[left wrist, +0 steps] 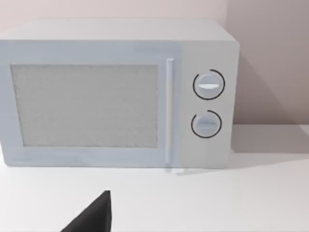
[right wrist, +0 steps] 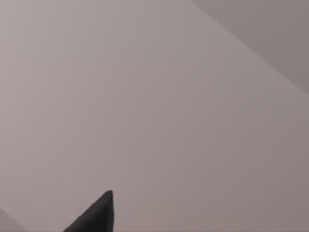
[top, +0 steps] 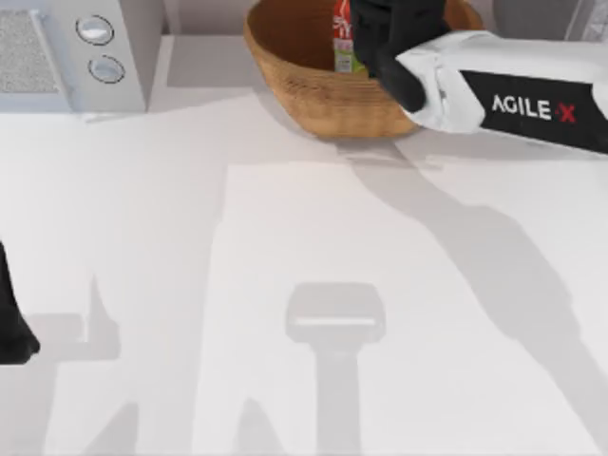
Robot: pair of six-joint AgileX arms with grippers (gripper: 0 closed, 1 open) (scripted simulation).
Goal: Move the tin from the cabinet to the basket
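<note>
At near left edge of table [top: 285, 237], left gripper [top: 14, 328] parked, dark and idle; finger state impossible to tell. Beyond it, across bare white top, white microwave [top: 85, 47] with two round knobs at far left. Far centre: wicker basket [top: 313, 95], tin [top: 344, 43] upright within it, against right gripper [top: 380, 38]. Right arm [top: 513, 95] reaching in from right, over basket rim; whether fingers grip tin impossible to tell.

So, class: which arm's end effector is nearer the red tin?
Right. The right end effector is over the basket beside the tin; the left is parked at the table's left edge.
</note>
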